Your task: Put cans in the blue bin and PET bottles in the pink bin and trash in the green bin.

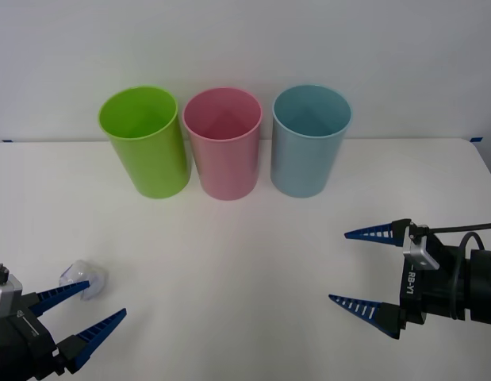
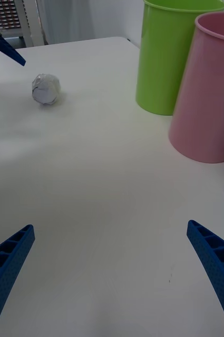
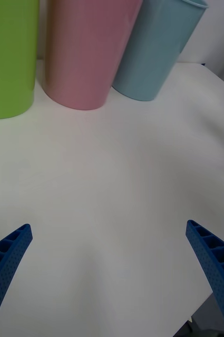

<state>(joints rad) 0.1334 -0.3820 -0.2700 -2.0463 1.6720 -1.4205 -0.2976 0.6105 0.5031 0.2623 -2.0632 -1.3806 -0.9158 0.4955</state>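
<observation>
A: Left gripper (image 1: 90,311) sits at the near left corner of the table (image 1: 245,262), blue fingers spread apart, nothing between them. Its upper finger tip hovers well higher than the trash (image 1: 84,278), not touching it.

B: Trash itself?

A: Small whitish crumpled wad, resting on the table on the left side, well short of the bins. From the right wrist it reads as a rounded ball (image 2: 46,89) lying alone on the white surface, with the tips of the left gripper close by at that picture's edge.

B: Bins, left to right?

A: Green bin (image 1: 146,143), pink bin (image 1: 224,144), blue bin (image 1: 309,141). All upright in one row along the far edge of the table. Green and pink stand very close, nearly touching at the rims; blue stands a little apart from pink. Insides, as far as visible, show no contents.

B: Right side?

A: Right gripper (image 1: 356,268) hovers at the near right, well apart from the blue bin, pointing toward the table's middle. Fingers wide apart, holding nothing. Bare tabletop lies between the tips (image 2: 9,253).
</observation>
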